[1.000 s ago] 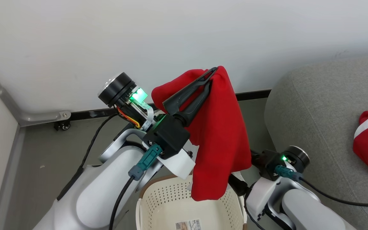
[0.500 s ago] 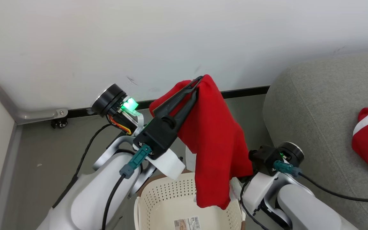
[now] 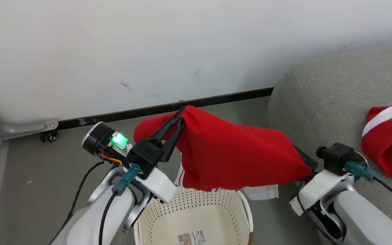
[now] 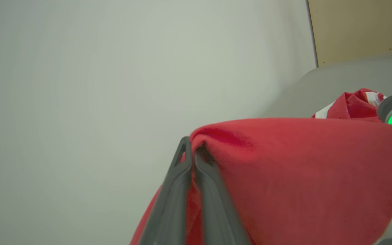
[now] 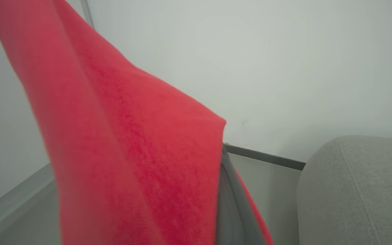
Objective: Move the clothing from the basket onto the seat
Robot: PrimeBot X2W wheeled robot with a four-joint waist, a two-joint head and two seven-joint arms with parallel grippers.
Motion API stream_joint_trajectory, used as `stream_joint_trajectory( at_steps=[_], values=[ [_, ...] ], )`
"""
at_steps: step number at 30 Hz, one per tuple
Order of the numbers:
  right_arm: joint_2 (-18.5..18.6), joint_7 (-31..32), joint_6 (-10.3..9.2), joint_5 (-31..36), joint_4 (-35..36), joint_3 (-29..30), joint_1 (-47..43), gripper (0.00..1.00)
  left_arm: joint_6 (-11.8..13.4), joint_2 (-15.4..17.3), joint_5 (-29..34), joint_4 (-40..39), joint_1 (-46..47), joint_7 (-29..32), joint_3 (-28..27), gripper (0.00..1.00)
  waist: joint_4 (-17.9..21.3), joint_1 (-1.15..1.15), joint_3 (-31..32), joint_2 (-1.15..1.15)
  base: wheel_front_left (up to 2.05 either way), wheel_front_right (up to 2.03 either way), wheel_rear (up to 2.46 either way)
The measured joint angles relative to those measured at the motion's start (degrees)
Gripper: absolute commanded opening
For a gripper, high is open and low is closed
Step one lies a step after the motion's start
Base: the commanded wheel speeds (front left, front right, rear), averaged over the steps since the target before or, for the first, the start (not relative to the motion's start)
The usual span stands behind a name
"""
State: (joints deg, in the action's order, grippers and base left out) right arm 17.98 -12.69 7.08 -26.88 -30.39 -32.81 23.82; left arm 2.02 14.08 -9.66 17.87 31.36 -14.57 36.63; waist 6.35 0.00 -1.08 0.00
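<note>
Red soft cloth hangs spread in the air: the garment [image 3: 237, 153] spans between the two hands, above the far rim of the basket [image 3: 216, 204] and clear of it, with its white-striped hem drooping toward the perforated wall. The left hand [image 3: 179, 115] has its two dark fingers pinched together on a fold at the garment's left end. The right hand [image 5: 225, 156] carries the other end, and the cloth lies over its fingers, which are shut on it. Just to the right rises the grey seat [image 3: 318, 102], where a second garment [image 3: 391, 149] lies on top, well in from the rounded edge. The step in hand looks like carrying the garment across to the seat. It should go well if both arms travel right together, so that the span is not tugged out of the left pinch. The hem should ride high enough to clear the basket rim and the seat's edge. Release is best once the cloth's weight rests on bare upholstery beside the second garment, or it may slide off the curve.
</note>
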Motion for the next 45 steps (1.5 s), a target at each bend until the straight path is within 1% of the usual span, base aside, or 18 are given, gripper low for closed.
stream_joint_trajectory(
  at_steps=[6, 13, 17, 18, 19, 20, 22, 24, 26, 28, 36, 41, 45],
  values=[
    [0.9, -0.6, 0.00, -3.1, 1.8, 4.7, -1.2, 0.00, -0.1, -0.4, -1.7, 1.0, -3.3, 0.0, 0.1, 0.00, 1.3, 0.00, 0.3, 0.00, 0.00, 0.00, 0.00],
    [2.1, -1.0, 0.00, -4.1, 4.1, 6.7, -1.5, 0.00, -0.7, -2.0, -3.9, 1.8, -6.4, 0.0, 0.8, 0.00, 2.6, 0.00, 0.9, 0.00, 0.00, 0.00, 0.00],
    [2.2, -1.0, 0.00, -4.7, 4.8, 7.8, -1.6, 0.00, -1.6, -2.8, -5.4, 2.0, -6.9, 0.0, 0.7, 0.00, 2.7, 0.00, 1.3, 0.00, 0.00, 0.00, 0.00],
    [2.3, -1.0, 0.00, -4.9, 4.9, 8.2, -1.7, 0.00, -1.8, -3.5, -6.6, 2.0, -7.2, 0.0, 0.3, 0.07, 2.7, 0.00, 1.4, 0.00, 0.00, 0.00, 0.00],
    [2.3, -1.0, 0.00, -5.1, 5.1, 8.7, -1.9, 0.00, -2.3, -3.9, -8.0, 2.0, -7.7, 0.0, 0.0, 0.11, 2.7, 0.00, 1.5, 0.00, 0.00, 0.00, 0.00],
    [2.4, -1.0, 0.00, -5.4, 5.3, 9.2, -2.0, 0.00, -2.7, -4.3, -8.5, 2.0, -8.1, 0.0, 0.0, 0.22, 2.7, 0.00, 1.6, 0.00, 0.00, 0.00, 0.00],
    [2.5, -1.1, 0.00, -5.9, 5.6, 10.4, -2.5, 0.00, -3.8, -4.7, -9.1, 1.9, -8.5, 0.0, 0.0, 0.47, 2.7, 0.00, 1.8, 0.00, 0.00, 0.00, 0.00],
    [2.8, -1.1, 0.00, -6.3, 5.8, 11.6, -2.6, 0.00, -4.7, -5.0, -10.8, 1.7, -8.9, 0.0, -0.1, 1.00, 2.6, 0.00, 2.0, 0.00, 0.00, 0.00, 0.00],
    [3.3, -1.2, 0.00, -6.4, 6.1, 12.8, -2.6, 0.00, -5.4, -5.2, -11.5, 1.5, -9.1, 0.0, -0.1, 1.00, 2.6, 0.00, 2.2, 0.00, 0.00, 0.00, 0.00],
    [3.7, -1.2, 0.00, -6.4, 6.2, 14.3, -2.6, 0.00, -5.7, -5.1, -11.8, 1.2, -9.1, 0.0, -0.3, 1.00, 2.7, 0.00, 2.3, 0.00, 0.00, 0.00, 0.00],
    [5.5, -1.2, 0.00, -6.4, 6.7, 19.0, -2.9, 0.00, -7.1, -3.8, -11.8, 0.1, -9.1, 0.0, 0.7, 1.00, 3.3, 0.00, 2.6, 0.00, 0.00, 0.00, 0.00],
    [6.0, -1.3, -0.01, -6.3, 7.0, 21.2, -5.1, 0.00, -8.0, -4.3, -11.9, -1.6, -9.5, -0.1, 2.1, 1.00, 3.8, 0.00, 2.6, 0.00, 0.00, 0.00, 0.00],
    [6.1, -1.3, -0.01, -6.2, 7.2, 22.5, -6.4, 0.00, -8.2, -4.7, -12.0, -2.4, -10.2, -0.1, 3.3, 1.00, 4.1, 0.00, 2.6, 0.00, 0.00, 0.00, 0.00]
  ],
)
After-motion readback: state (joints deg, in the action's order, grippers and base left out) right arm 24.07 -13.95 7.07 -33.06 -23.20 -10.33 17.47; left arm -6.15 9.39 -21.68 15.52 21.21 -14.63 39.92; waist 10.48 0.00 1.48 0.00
